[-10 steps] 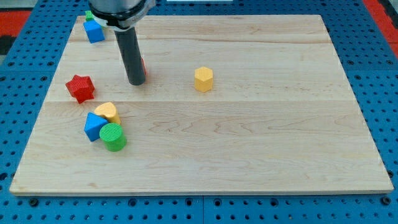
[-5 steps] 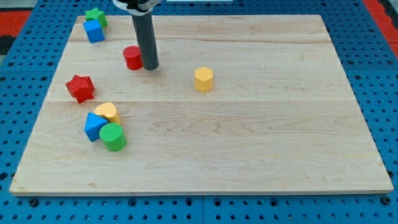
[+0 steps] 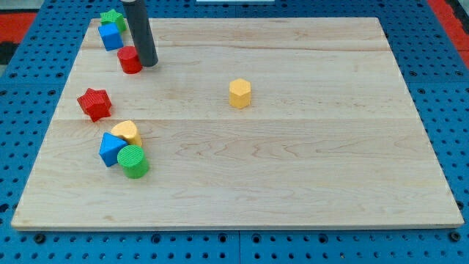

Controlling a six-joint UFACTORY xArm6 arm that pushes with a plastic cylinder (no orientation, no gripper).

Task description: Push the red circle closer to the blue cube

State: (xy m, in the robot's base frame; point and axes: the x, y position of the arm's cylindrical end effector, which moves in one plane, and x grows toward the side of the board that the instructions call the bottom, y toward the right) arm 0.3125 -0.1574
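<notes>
The red circle [image 3: 130, 60] lies near the board's top left corner, a short way below and right of the blue cube [image 3: 111, 36]. A small gap separates them. My tip [image 3: 149, 63] stands right against the red circle's right side. The dark rod rises from there out of the view's top. A green star [image 3: 113, 19] sits just above the blue cube, touching it.
A red star [image 3: 94, 103] lies at the left of the wooden board [image 3: 308, 161]. Below it cluster a yellow heart-like block [image 3: 127, 132], a blue block [image 3: 111, 149] and a green cylinder [image 3: 133, 161]. A yellow hexagon [image 3: 239, 93] sits mid-board.
My tip moved up and left, pushing the red circle from mid-left of the board up toward the blue cube. The other blocks have not moved.
</notes>
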